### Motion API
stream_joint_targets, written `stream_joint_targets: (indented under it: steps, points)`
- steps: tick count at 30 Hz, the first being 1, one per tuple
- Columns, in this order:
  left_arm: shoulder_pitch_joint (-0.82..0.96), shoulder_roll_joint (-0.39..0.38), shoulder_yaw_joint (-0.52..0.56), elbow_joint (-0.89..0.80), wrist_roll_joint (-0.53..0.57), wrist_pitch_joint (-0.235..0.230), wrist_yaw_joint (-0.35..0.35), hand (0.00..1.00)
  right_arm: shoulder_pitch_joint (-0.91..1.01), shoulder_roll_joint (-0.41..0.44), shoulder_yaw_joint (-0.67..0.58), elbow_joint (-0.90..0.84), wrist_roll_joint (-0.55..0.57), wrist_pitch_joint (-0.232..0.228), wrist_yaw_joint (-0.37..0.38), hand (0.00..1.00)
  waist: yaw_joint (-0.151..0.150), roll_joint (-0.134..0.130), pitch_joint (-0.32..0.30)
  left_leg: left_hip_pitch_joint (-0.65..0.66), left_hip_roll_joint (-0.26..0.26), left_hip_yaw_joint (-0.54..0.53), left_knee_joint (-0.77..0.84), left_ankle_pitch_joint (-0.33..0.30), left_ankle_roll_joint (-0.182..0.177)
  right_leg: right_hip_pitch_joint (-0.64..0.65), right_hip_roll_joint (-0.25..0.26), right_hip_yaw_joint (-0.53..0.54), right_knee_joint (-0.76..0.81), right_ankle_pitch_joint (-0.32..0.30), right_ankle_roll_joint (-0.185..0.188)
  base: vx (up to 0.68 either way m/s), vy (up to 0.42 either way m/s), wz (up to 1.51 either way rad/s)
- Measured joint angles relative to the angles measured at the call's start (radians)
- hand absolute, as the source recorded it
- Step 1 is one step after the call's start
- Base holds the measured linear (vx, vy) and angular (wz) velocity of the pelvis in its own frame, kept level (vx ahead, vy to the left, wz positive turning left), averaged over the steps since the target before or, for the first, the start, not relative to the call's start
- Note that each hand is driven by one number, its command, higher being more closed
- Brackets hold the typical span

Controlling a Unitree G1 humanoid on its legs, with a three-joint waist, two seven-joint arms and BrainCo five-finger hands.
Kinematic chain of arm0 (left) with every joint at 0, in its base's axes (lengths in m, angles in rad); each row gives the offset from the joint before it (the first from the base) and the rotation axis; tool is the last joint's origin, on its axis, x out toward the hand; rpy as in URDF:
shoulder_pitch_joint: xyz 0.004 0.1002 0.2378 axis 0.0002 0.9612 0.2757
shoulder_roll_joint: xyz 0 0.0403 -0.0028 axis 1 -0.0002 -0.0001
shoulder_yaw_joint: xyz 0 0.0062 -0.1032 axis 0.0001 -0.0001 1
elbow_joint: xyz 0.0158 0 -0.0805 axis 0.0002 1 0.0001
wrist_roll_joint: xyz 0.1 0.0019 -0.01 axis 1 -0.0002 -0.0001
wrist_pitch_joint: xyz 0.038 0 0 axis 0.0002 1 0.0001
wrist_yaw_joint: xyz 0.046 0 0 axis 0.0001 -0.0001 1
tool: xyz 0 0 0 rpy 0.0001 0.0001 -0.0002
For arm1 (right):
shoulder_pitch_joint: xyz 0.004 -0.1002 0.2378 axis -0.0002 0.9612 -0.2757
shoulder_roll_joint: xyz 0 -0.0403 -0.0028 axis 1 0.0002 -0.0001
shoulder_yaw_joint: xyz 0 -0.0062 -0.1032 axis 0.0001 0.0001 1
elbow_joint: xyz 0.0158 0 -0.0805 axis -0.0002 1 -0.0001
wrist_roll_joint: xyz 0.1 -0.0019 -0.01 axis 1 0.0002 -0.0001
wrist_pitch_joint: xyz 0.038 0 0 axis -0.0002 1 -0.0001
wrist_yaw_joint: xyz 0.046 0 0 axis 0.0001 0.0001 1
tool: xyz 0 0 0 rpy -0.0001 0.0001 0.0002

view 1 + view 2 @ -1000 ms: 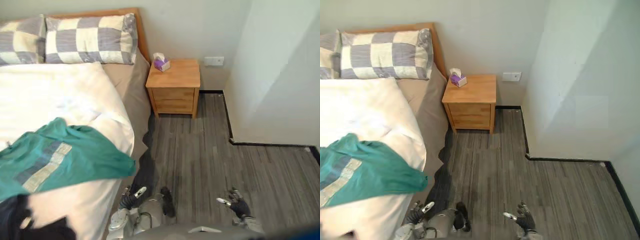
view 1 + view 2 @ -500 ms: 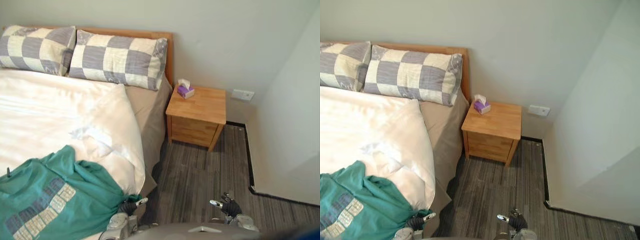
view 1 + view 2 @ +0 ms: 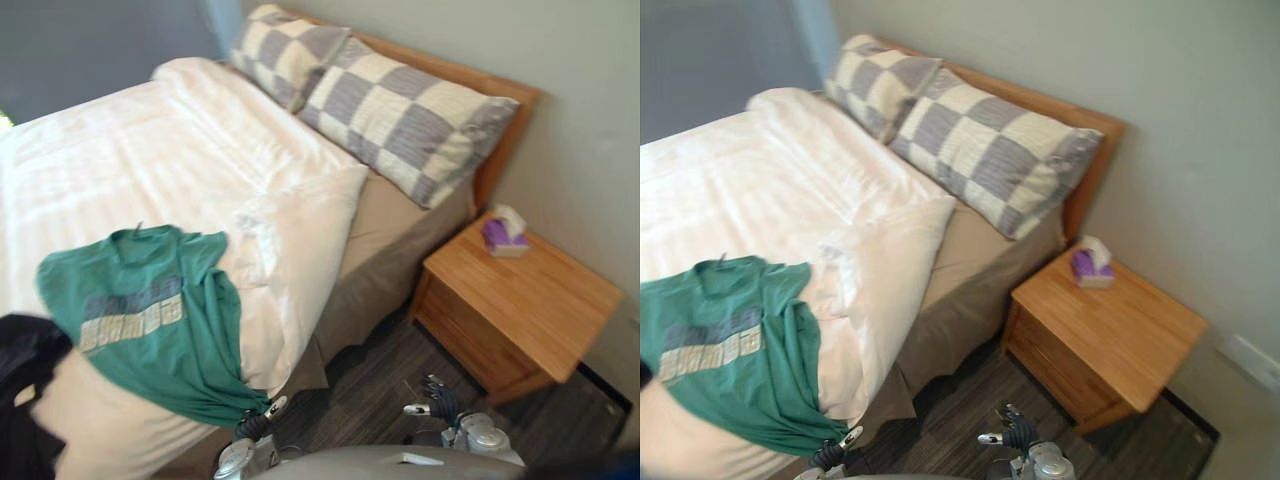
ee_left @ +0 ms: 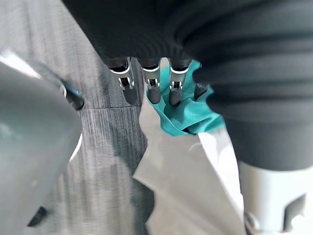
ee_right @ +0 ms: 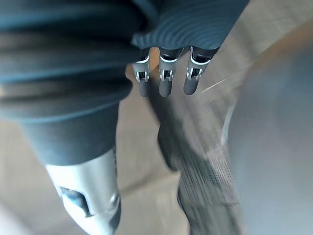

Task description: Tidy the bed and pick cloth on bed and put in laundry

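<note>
White-covered bed (image 3: 150, 130); green T-shirt (image 3: 140, 310) lies spread at near edge, hem hanging over the side. Just beside hem, left hand (image 3: 258, 418), fingers straight, empty. Over floor (image 3: 370, 385), right hand (image 3: 437, 398), fingers loose, empty.

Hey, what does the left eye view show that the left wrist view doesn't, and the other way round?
The left eye view adds the checked pillows, the wooden nightstand with a tissue box, a dark garment beside the green T-shirt, and the right hand low over the floor. The left wrist view adds the left hand up close, its fingers straight beside the T-shirt's hanging corner; contact is unclear. Both share the T-shirt, the white duvet, the left hand and the grey floor.
</note>
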Motion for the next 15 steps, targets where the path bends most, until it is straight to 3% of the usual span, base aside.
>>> stream_joint_targets:
  steps: [1,3,4,6,8,9,12,13,15]
  points:
    - [0.002,0.000,0.013,-0.004,-0.012,-0.008,-0.001,0.00,-0.005,0.000,0.001,0.008,0.023,0.009,0.014,0.00,-0.002,-0.012,0.007,-0.034,0.006,0.025,0.051,0.011,-0.016,0.045,-0.006,-0.031,-0.040,0.003,-0.004,0.19,-0.167,1.51]
    - [0.000,0.009,0.020,-0.011,-0.029,-0.030,-0.011,0.00,-0.011,-0.003,-0.012,0.040,0.110,0.056,0.028,0.00,0.011,-0.019,0.016,-0.129,0.033,0.203,0.214,0.010,-0.040,0.148,-0.010,-0.143,-0.125,0.009,-0.015,0.15,-0.157,1.49]
    - [0.000,0.010,0.017,-0.011,-0.028,-0.036,-0.015,0.00,-0.018,-0.006,-0.017,0.047,0.132,0.072,0.028,0.00,0.019,-0.013,0.017,-0.138,0.045,0.271,0.233,0.000,-0.052,0.163,-0.011,-0.163,-0.130,0.009,-0.015,0.10,-0.096,1.09]
    - [-0.002,0.011,0.001,0.002,0.003,-0.042,-0.039,0.00,-0.016,-0.026,-0.059,0.066,0.202,0.119,0.011,0.00,0.010,0.006,0.015,-0.129,0.049,0.509,0.183,-0.006,-0.041,0.185,-0.029,-0.230,-0.132,0.009,-0.014,0.03,0.014,1.03]
    - [-0.006,0.015,-0.028,0.008,0.009,-0.040,-0.046,0.00,-0.006,-0.038,-0.098,0.066,0.228,0.138,-0.014,0.00,-0.003,0.002,0.018,-0.070,-0.004,0.553,0.016,0.033,-0.021,0.201,-0.051,-0.267,-0.152,0.015,-0.003,0.06,0.091,0.82]
    - [-0.006,0.029,-0.037,0.012,0.012,-0.038,-0.047,0.00,0.005,-0.033,-0.114,0.064,0.238,0.144,-0.028,0.00,-0.005,-0.015,0.030,-0.026,-0.052,0.543,-0.093,0.099,-0.005,0.219,-0.069,-0.286,-0.174,0.038,0.012,0.07,0.091,0.59]
    - [-0.007,0.062,-0.046,0.029,0.013,-0.022,-0.064,0.00,0.016,-0.010,-0.190,0.062,0.249,0.147,-0.073,0.00,-0.015,-0.030,0.033,0.012,-0.086,0.504,-0.200,0.147,0.016,0.240,-0.084,-0.326,-0.183,0.064,0.026,0.05,0.073,0.44]
    - [-0.007,0.064,-0.046,0.030,0.015,-0.016,-0.069,0.00,0.016,-0.008,-0.198,0.062,0.249,0.148,-0.086,0.00,-0.015,-0.037,0.037,0.014,-0.093,0.501,-0.212,0.151,0.020,0.225,-0.093,-0.329,-0.150,0.064,0.026,0.01,0.067,0.38]
    - [-0.015,0.075,-0.052,0.049,0.059,-0.006,-0.089,0.00,0.016,-0.007,-0.233,0.051,0.267,0.149,-0.111,0.00,-0.025,-0.036,0.040,0.012,-0.096,0.456,-0.236,0.150,0.040,0.118,-0.153,-0.320,0.113,0.072,0.037,-0.03,0.096,0.54]
